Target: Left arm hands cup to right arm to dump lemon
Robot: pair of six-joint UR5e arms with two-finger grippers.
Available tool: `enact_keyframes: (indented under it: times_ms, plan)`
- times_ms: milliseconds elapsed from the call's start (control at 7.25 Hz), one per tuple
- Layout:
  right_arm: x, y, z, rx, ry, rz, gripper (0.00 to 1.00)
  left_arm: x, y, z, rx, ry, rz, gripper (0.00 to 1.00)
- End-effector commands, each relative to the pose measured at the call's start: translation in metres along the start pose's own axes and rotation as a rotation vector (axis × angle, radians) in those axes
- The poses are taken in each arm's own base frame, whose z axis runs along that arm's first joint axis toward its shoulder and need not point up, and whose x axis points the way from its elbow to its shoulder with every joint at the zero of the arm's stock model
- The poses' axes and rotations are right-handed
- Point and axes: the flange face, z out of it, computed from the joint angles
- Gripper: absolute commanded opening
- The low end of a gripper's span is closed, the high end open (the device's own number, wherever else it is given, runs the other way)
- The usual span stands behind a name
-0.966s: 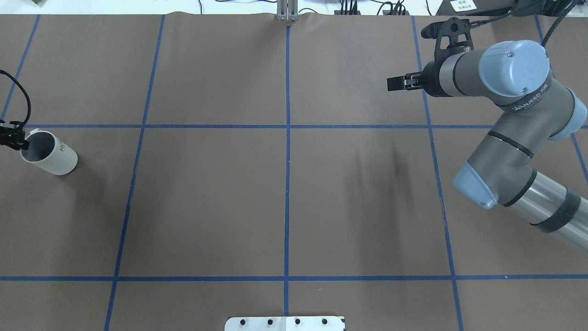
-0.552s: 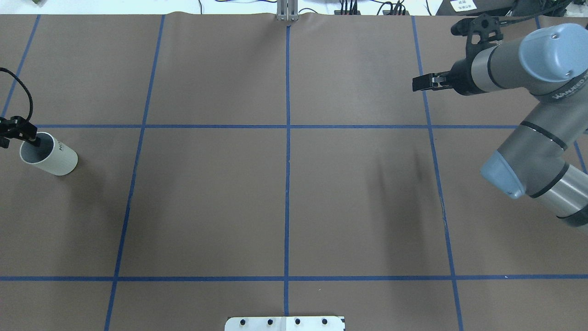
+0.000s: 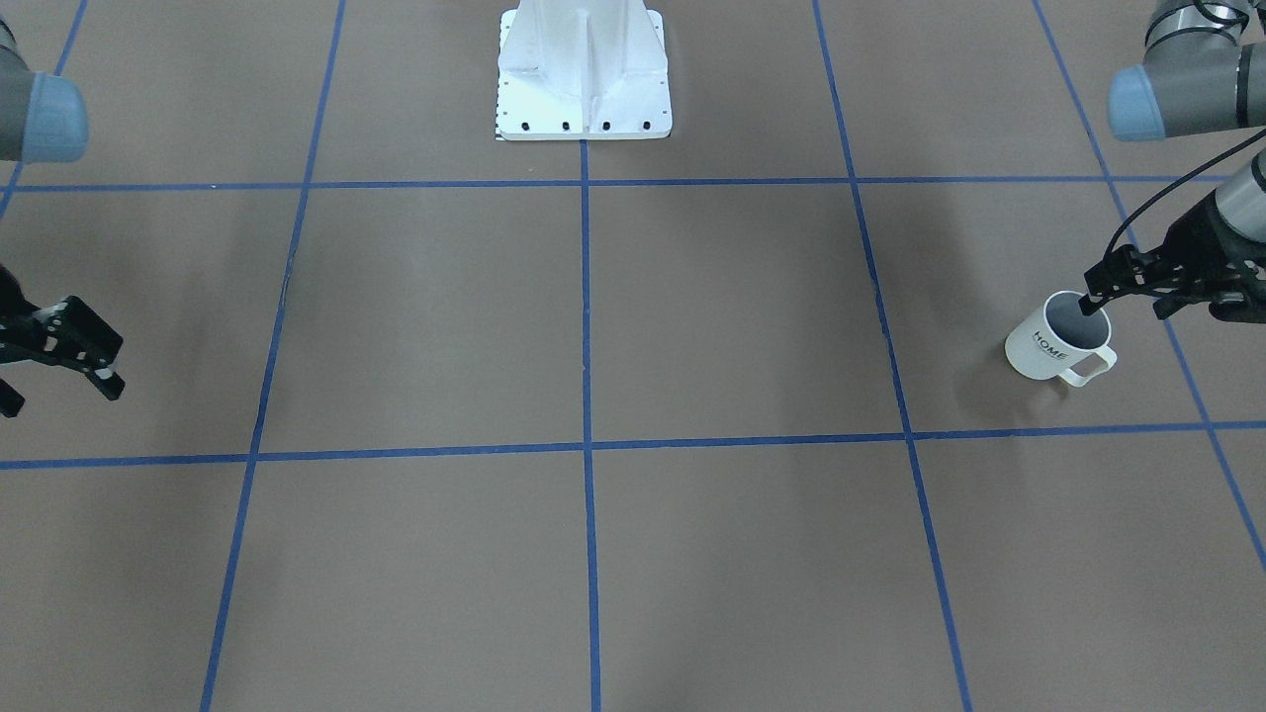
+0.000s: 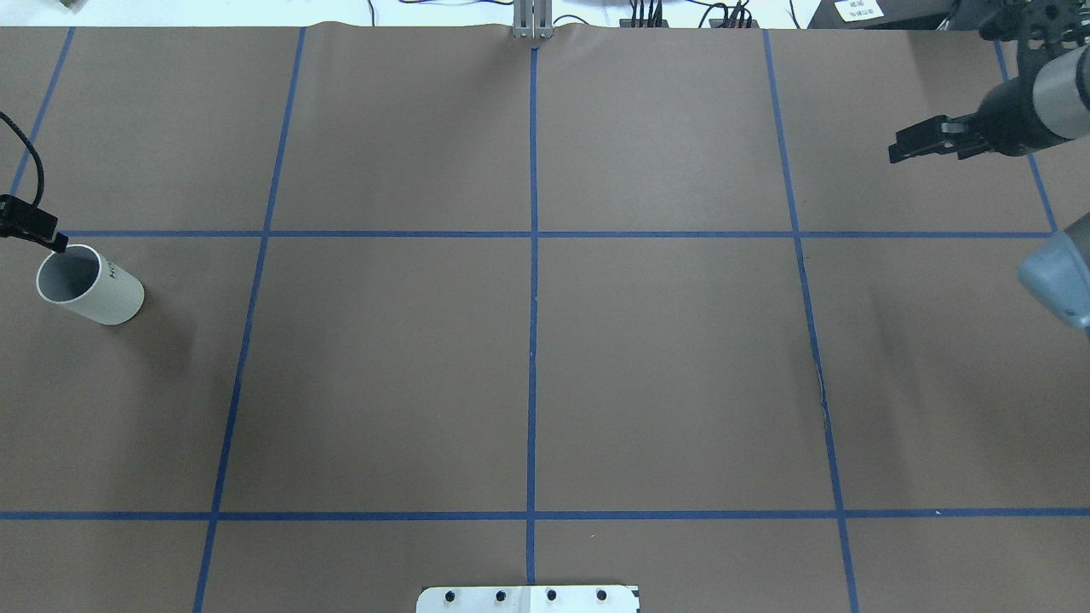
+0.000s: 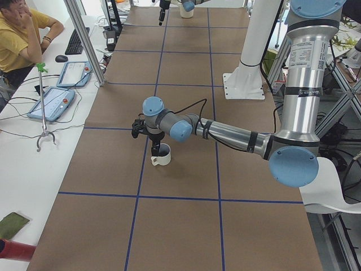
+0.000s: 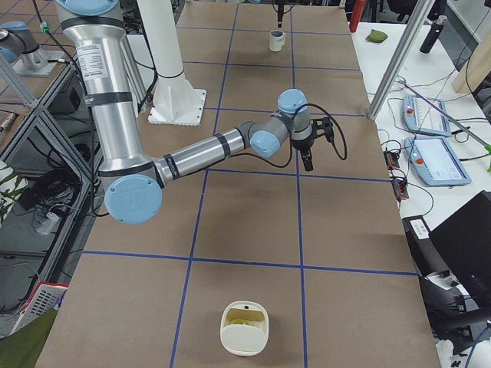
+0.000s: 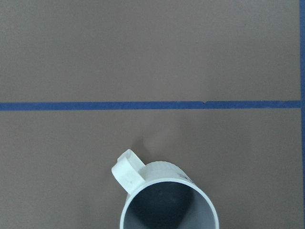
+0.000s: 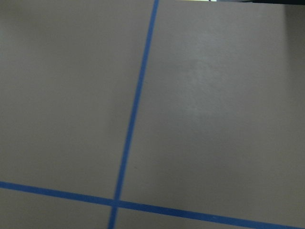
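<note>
The cream-white cup [image 3: 1050, 346] with black "HOME" lettering stands upright on the brown mat at the robot's far left, also in the overhead view [image 4: 100, 298]. Its handle [image 7: 127, 171] sticks out sideways. What shows of the cup's grey inside holds no lemon. My left gripper [image 3: 1108, 299] hangs just above the rim, free of the cup [image 5: 161, 156], and looks open. My right gripper [image 3: 59, 384] hovers open and empty over the mat far to the right, seen from above [image 4: 903, 150].
The white robot pedestal [image 3: 584, 69] stands at mid-table. A cream container [image 6: 245, 328] with something yellow-green inside, too small to identify, sits near the table's right end. A person [image 5: 20, 34] sits at a side desk with tablets [image 5: 53, 101].
The right arm has swung away toward the table's right edge. The left gripper has come off the cup's rim and risen slightly. The cup stays in place.
</note>
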Motion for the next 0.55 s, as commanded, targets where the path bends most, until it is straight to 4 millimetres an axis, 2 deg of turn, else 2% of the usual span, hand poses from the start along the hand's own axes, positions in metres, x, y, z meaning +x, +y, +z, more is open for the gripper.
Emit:
enact_keyframes:
  times_ms: [0, 138, 276, 414]
  plan:
    - [0.109, 0.038, -0.035, -0.061, 0.002, -0.042, 1.0, -0.05, -0.006, -0.015, 0.017, -0.03, 0.051, 1.0]
    - [0.141, 0.053, -0.044, -0.092, 0.02, -0.031, 1.0, -0.085, -0.008, -0.024, 0.001, -0.057, 0.064, 1.0]
    - [0.176, 0.076, -0.051, -0.115, 0.042, -0.138, 1.0, -0.113, -0.007, -0.031, -0.006, -0.071, 0.086, 1.0]
    - [0.199, 0.085, -0.059, -0.151, 0.059, -0.2, 1.0, -0.13, -0.005, -0.029, -0.017, -0.052, 0.067, 1.0]
